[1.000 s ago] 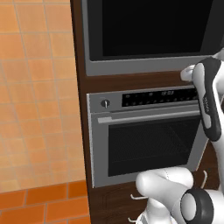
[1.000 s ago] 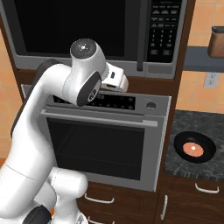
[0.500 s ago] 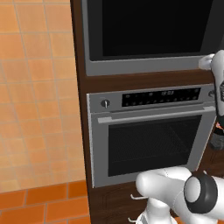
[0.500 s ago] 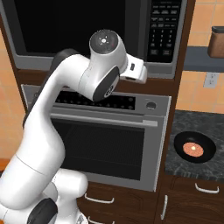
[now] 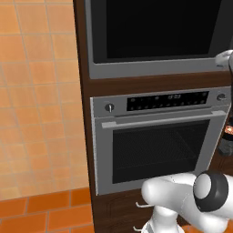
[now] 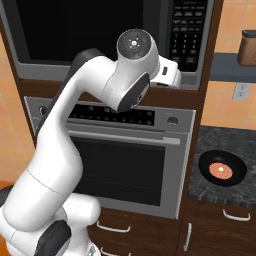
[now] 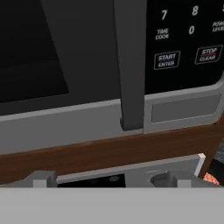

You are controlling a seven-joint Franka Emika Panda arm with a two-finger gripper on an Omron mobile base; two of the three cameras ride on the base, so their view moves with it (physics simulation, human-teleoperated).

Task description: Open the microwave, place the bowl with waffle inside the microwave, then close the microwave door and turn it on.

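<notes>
Black glass microwave door (image 7: pixel 65 48) is shut, its dark handle (image 7: pixel 130 65) at 12 o'clock before the wide-spread gripper (image 7: pixel 109 179). The bowl (image 6: pixel 222 168) sits on the counter (image 6: pixel 210 192) at 4 o'clock.

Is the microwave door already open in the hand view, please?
No, the microwave door sits flush in its grey frame, with its dark vertical handle straight ahead.

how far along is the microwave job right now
Nothing looks done yet: the microwave door is shut. In hand: the open, empty pincer faces the door's dark vertical handle, not touching it. The bowl, with the waffle in it, sits on the counter right of the oven. Left: pulling the door open, loading the bowl, closing, pressing start.
</notes>
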